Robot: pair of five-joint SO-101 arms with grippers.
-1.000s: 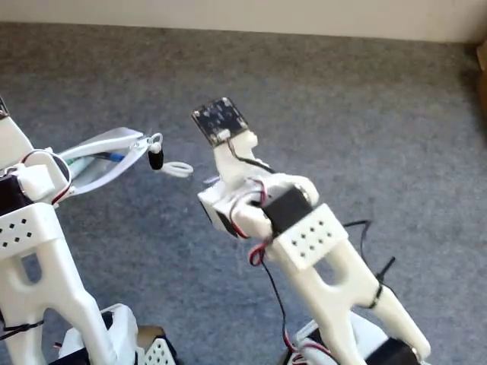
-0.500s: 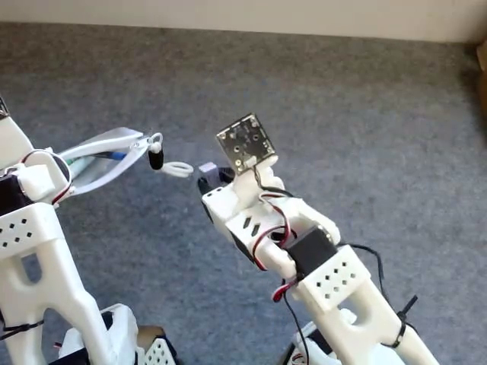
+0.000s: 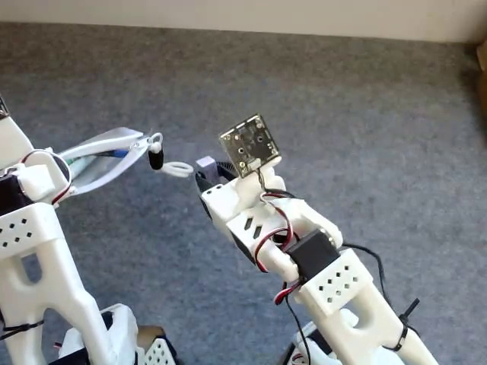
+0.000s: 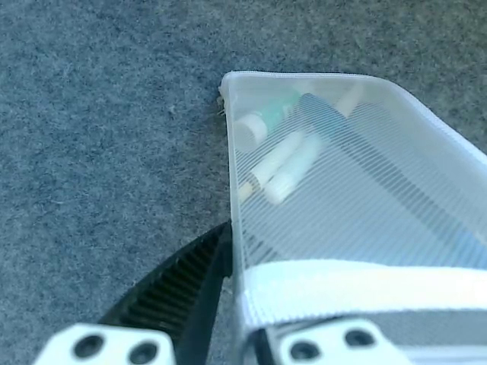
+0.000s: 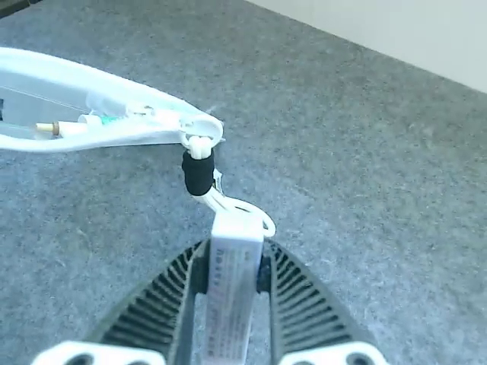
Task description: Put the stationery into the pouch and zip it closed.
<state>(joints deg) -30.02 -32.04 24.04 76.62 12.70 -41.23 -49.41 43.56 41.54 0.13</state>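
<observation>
Pouch of translucent white mesh at the left side of the grey worktop, gripped by the left arm, whose jaws are clamped on one edge. In the left wrist view we see one black ribbed finger against one face of the mesh and the other finger mostly hidden behind the pouch. Through the mesh we make out the stationery, several white pen-like barrels and one green-tipped piece, lying together inside near a corner. In the high view the pouch's two white zip bands part toward the left arm and meet at the end that faces the right arm. From that end runs the zip pull: a black bead, then a white cord loop. The right arm's jaws are narrow and pinch a separate white block between their ribbed pads, just beside the pouch's end and apart from the mesh itself. We cannot tell how far the zip is drawn.
</observation>
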